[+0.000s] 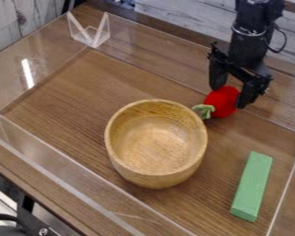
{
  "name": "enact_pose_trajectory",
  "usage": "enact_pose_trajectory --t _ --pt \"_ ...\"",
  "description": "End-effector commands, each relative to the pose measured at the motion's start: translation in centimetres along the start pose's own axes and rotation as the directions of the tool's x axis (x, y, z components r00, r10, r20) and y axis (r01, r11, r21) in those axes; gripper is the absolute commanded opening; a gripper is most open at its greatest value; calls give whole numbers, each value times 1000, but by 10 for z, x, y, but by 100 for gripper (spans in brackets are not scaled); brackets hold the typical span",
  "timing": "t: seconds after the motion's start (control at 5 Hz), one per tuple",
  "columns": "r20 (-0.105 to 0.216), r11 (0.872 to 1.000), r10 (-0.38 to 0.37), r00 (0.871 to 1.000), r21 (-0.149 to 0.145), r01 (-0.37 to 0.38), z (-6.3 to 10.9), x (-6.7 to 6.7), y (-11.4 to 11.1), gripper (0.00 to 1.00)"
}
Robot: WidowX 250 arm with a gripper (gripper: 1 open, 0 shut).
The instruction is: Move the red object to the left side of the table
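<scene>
1. A black end effector [236, 87] hangs over the far right part of a brown wood-grain worktop [76, 106], its fingers spread.

2. Between and just below those fingers sits a small red toy strawberry [221, 101], partly hidden by the dark hardware. Whether either finger touches it cannot be told from this angle.

3. The strawberry, the object of the day's task, lies on the right side of the worktop, its green leafy stem end [205, 111] pointing toward the near left, close to the rim of a bowl.

4. That round, light wooden bowl [155, 143] stands upright near the middle of the worktop, on the near left side of the strawberry, and is the largest item on the surface.

5. A flat green rectangular block [251, 186] lies at the near right, apart from the bowl, its long side running from near to far with a slight slant.

6. At the far left, a small white, open-framed object [89, 29] stands close to the edge, well apart from the strawberry; its exact kind is unclear.

7. Low clear acrylic walls [33, 41] border the worktop, while black cables and dark equipment [8, 221] show in the near left corner.
</scene>
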State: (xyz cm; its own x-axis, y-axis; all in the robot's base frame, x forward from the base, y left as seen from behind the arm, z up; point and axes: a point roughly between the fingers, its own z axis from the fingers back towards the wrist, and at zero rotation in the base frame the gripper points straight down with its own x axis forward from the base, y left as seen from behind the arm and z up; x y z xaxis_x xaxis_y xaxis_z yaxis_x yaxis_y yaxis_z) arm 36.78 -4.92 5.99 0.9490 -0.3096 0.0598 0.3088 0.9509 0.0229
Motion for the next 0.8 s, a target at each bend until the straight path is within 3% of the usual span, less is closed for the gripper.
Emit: enact_pose_trajectory --t 0.0,0.2,0.6 --pt "44 999 50 998 11 -50 12 -1 15 100" --pt "50 998 65 997 1 -65 13 -5 13 100" --pt "55 998 65 996 10 -66 16 1 -3 100"
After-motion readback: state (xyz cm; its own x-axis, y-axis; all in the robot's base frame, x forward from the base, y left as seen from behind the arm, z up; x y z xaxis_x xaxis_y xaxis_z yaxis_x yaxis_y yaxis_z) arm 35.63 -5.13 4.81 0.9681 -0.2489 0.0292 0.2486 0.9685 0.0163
